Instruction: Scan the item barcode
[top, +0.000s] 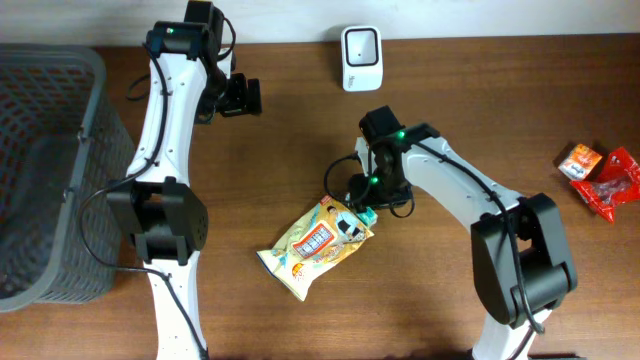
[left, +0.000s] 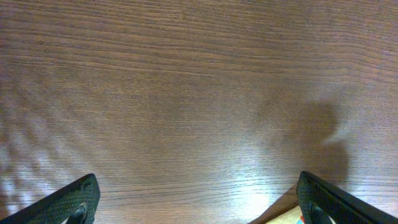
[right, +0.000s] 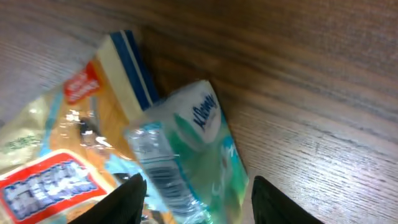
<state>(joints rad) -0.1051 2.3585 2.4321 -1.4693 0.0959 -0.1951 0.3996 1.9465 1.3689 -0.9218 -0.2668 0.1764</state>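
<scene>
A teal and white Kleenex tissue pack (right: 186, 149) lies tilted on a yellow snack bag (right: 56, 155), its barcode (right: 165, 180) facing up. My right gripper (right: 196, 199) is open and straddles the pack: the right finger is close beside it. From overhead, the right gripper (top: 368, 205) hangs over the bag's upper right end (top: 315, 245), where a bit of the teal pack (top: 368, 213) shows. The white scanner (top: 360, 57) stands at the table's back edge. My left gripper (top: 240, 97) is open over bare wood (left: 199, 202).
A grey mesh basket (top: 50, 170) fills the left side. Red packets (top: 610, 185) and a small orange box (top: 580, 158) lie at the far right. A pale yellow corner (left: 286, 214) shows at the bottom of the left wrist view.
</scene>
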